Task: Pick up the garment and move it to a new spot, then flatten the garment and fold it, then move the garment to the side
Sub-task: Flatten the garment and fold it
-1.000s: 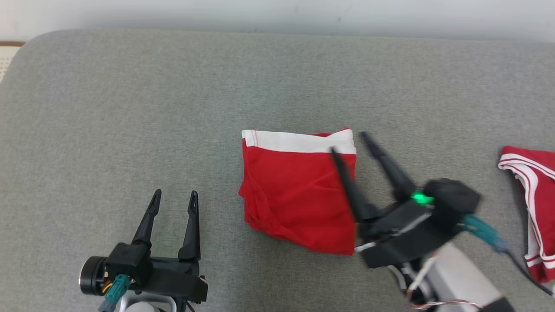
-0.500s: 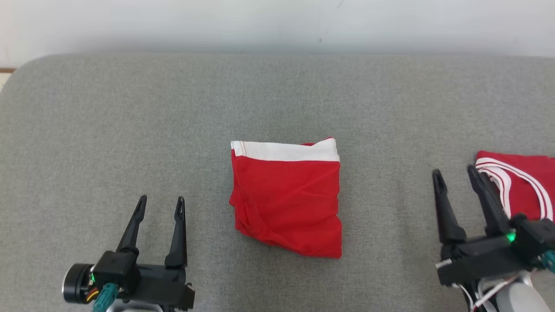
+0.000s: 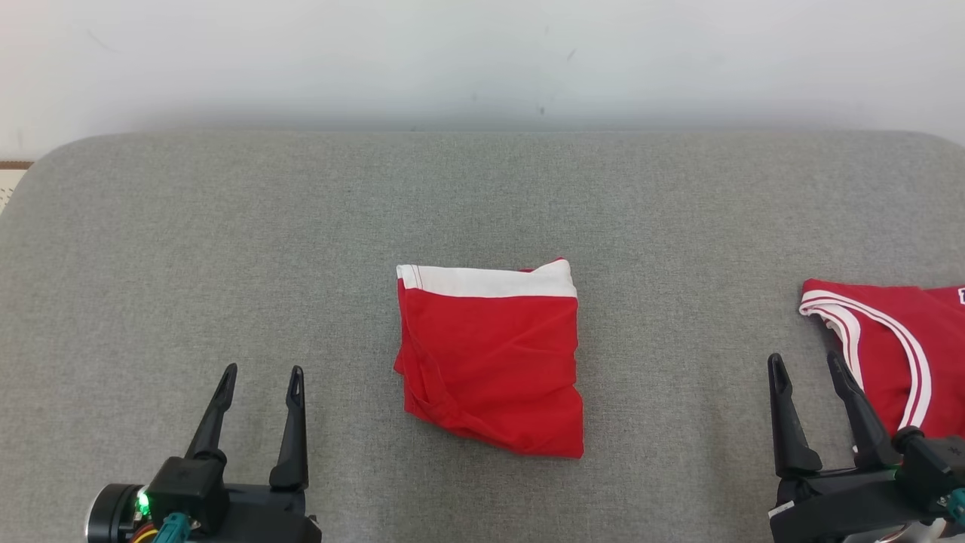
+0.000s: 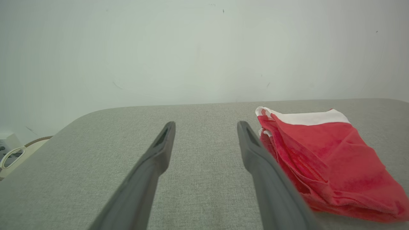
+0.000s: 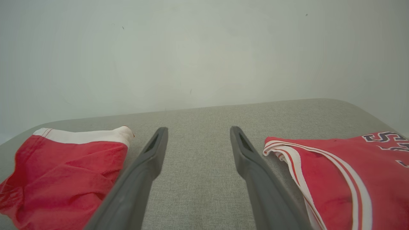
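Folded red shorts (image 3: pixel 490 362), white at the waist, lie at the middle of the grey fabric-covered counter (image 3: pixel 226 226), the fold apparently done and only the move to the side left. The left tool (image 3: pixel 261 369) and right tool (image 3: pixel 804 357) hover at the near corners, each spread wide and holding nothing, both well apart from the shorts. A clean transfer likely calls for pinching through every layer at one edge, so the fold does not fall open. A red jersey (image 3: pixel 889 332) with white striped trim occupies the right edge; the left side looks the freer destination.
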Motion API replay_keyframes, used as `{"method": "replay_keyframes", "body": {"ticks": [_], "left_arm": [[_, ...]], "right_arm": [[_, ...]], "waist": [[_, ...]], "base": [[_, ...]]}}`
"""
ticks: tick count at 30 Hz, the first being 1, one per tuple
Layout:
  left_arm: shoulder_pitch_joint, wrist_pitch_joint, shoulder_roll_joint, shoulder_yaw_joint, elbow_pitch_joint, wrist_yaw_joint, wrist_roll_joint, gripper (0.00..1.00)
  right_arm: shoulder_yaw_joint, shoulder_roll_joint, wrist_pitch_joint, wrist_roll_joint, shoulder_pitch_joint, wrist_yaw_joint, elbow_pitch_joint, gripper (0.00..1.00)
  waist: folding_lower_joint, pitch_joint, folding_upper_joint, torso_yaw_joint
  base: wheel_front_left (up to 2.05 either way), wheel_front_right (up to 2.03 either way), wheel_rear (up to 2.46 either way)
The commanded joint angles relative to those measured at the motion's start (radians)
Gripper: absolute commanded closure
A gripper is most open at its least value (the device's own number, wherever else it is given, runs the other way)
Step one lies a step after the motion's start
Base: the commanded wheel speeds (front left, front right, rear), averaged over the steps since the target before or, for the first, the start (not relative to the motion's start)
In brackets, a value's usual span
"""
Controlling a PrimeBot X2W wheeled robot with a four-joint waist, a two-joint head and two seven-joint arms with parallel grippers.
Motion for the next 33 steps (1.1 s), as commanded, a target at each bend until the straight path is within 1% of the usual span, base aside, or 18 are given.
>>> {"method": "replay_keyframes", "body": {"ticks": [1,5,9,10,11,12,16,20,24,26,33], "left_arm": [[0.015,0.003,0.006,-0.001,-0.006,0.005,0.003,0.0],[0.013,0.008,0.006,-0.006,-0.013,0.007,0.001,0.0],[0.001,0.008,0.004,-0.012,-0.018,0.007,0.003,0.0],[-0.003,0.007,0.002,-0.015,-0.018,0.007,0.003,0.0],[-0.006,0.005,0.001,-0.016,-0.017,0.007,0.003,0.0],[-0.01,0.003,-0.001,-0.019,-0.016,0.006,0.003,0.0],[-0.026,-0.004,-0.012,-0.03,-0.009,0.006,0.0,0.0],[-0.04,-0.016,-0.022,-0.038,0.002,0.006,-0.002,0.0],[-0.057,-0.025,-0.033,-0.05,0.017,0.003,-0.005,0.0],[-0.065,-0.028,-0.039,-0.055,0.023,0.001,-0.005,0.0],[-0.079,-0.042,-0.047,-0.064,0.043,-0.001,-0.011,0.0]], "right_arm": [[-0.002,0.002,0.005,-0.009,0.011,-0.001,-0.004,0.0],[-0.003,0.001,0.007,-0.013,0.008,-0.001,-0.009,0.0],[0.027,-0.017,0.014,-0.007,-0.02,-0.001,-0.01,0.0],[0.041,-0.02,0.018,0.0,-0.028,-0.001,-0.009,0.2],[0.055,-0.024,0.02,0.004,-0.036,-0.001,-0.007,0.62],[0.072,-0.029,0.027,0.008,-0.041,-0.001,0.001,1.0],[0.173,-0.045,0.03,0.03,-0.088,-0.001,0.019,1.0],[0.347,-0.058,0.027,0.065,-0.151,-0.001,0.058,1.0],[0.51,-0.052,0.006,0.117,-0.231,-0.001,0.132,1.0],[0.564,-0.043,-0.01,0.142,-0.271,-0.001,0.183,1.0],[0.697,-0.004,-0.048,0.216,-0.4,-0.001,0.37,1.0]], "waist": [[0.0001,-0.001,0.0,-0.001],[0.0001,0.002,0.0,0.003],[0.0001,0.013,0.0,0.011],[0.0001,0.017,0.0,0.015],[0.0001,0.021,0.0,0.019],[0.0001,0.025,0.0,0.023],[0.0001,0.047,0.0,0.042],[0.0001,0.07,0.0,0.059],[0.0001,0.088,0.0,0.083],[0.0001,0.096,0.0,0.095],[0.0001,0.112,0.0,0.121]], "base": [[0.0,0.0,0.0],[0.0,0.0,0.0],[0.0,0.0,0.0],[0.0,0.0,0.0],[0.0,0.0,0.0],[0.0,0.0,0.0],[0.0,0.0,0.0],[0.0,0.0,0.0],[0.0,0.0,0.0],[0.0,0.0,0.0],[0.0,0.0,0.0]]}}
